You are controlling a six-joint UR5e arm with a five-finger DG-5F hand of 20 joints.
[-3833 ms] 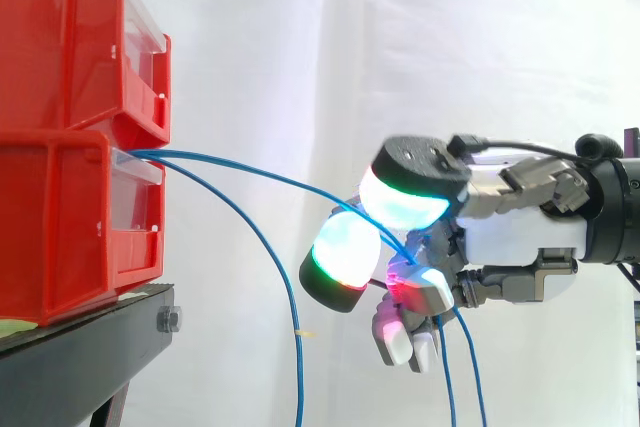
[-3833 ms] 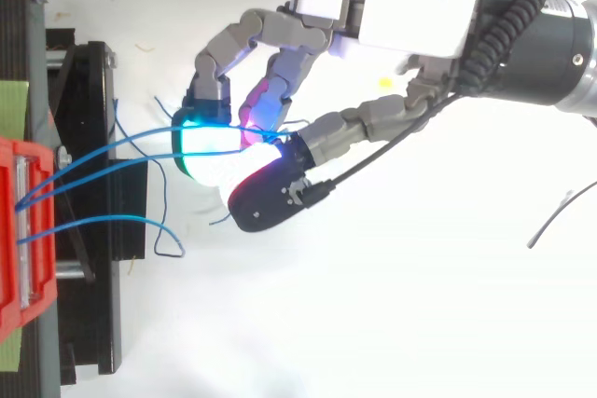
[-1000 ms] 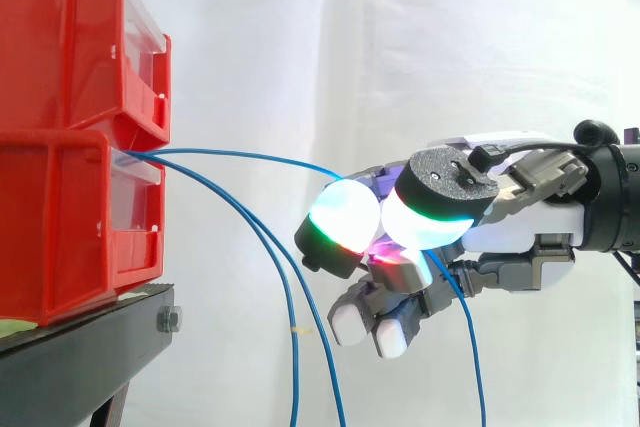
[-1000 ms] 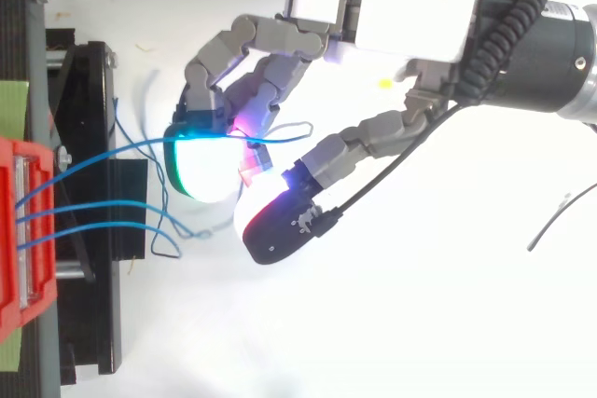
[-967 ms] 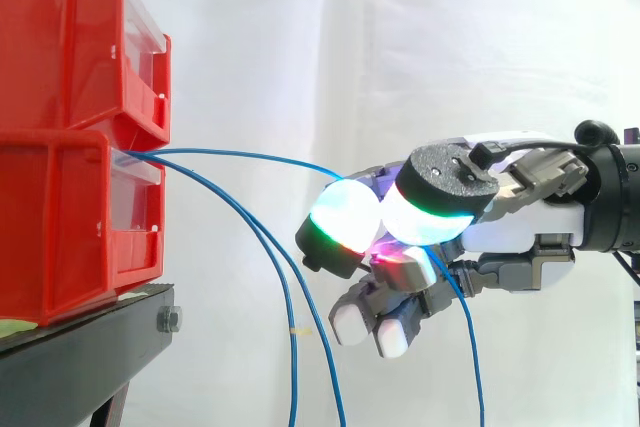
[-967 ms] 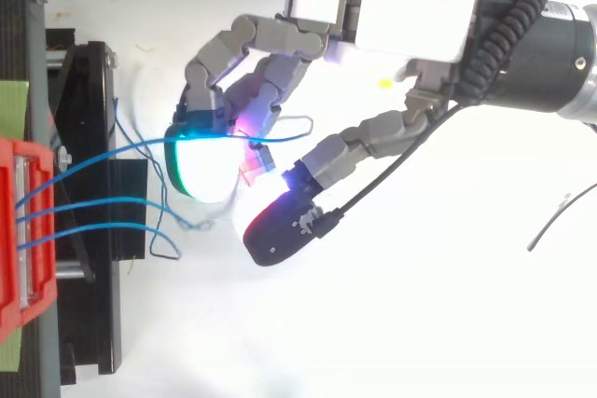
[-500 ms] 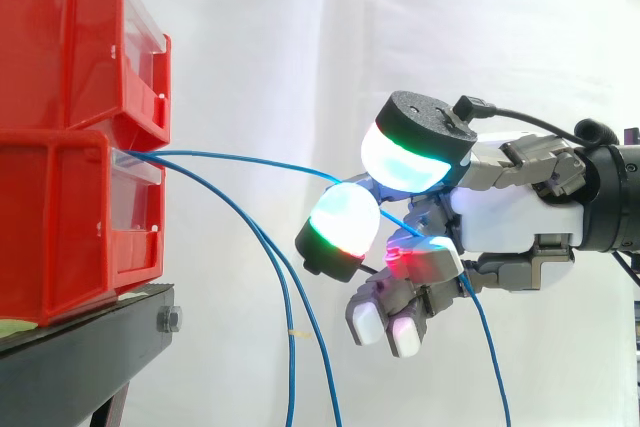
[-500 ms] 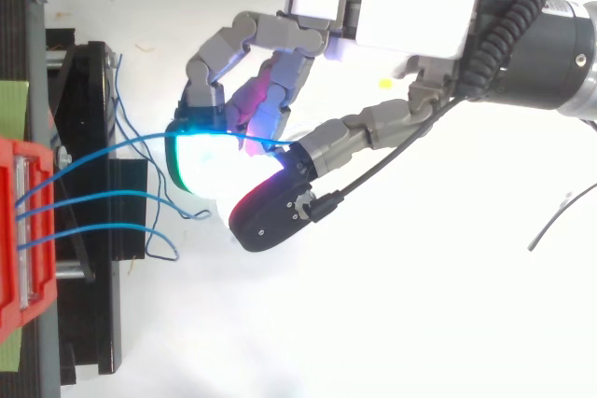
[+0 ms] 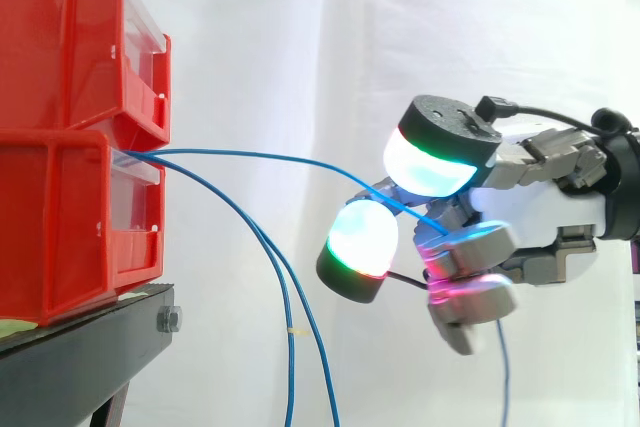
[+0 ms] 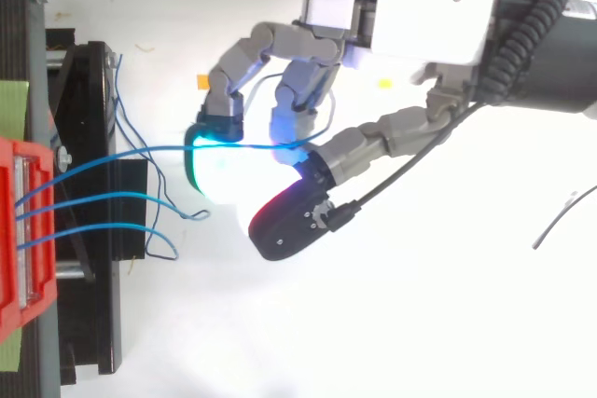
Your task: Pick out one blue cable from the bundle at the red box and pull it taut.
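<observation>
Blue thin cable (image 9: 262, 156) is led from the lower red plastic box (image 9: 60, 217) to the robot hand (image 9: 530, 212). It is pinched there by curled fingers, probably so that it does not slip when pulled. Two other blue cables (image 9: 290, 277) are left hanging. Since half a second ago the robot hand is drawn further from the box, and the held cable is straighter.

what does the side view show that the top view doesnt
Side view: two red bins stacked on the black stand, and two slack cables hanging down toward the bottom edge. Top view: three cables leaving the bin side by side, the slack ones ending in loose curls. Both: the hand curled on one blue cable running from the bin, slightly bowed.
</observation>
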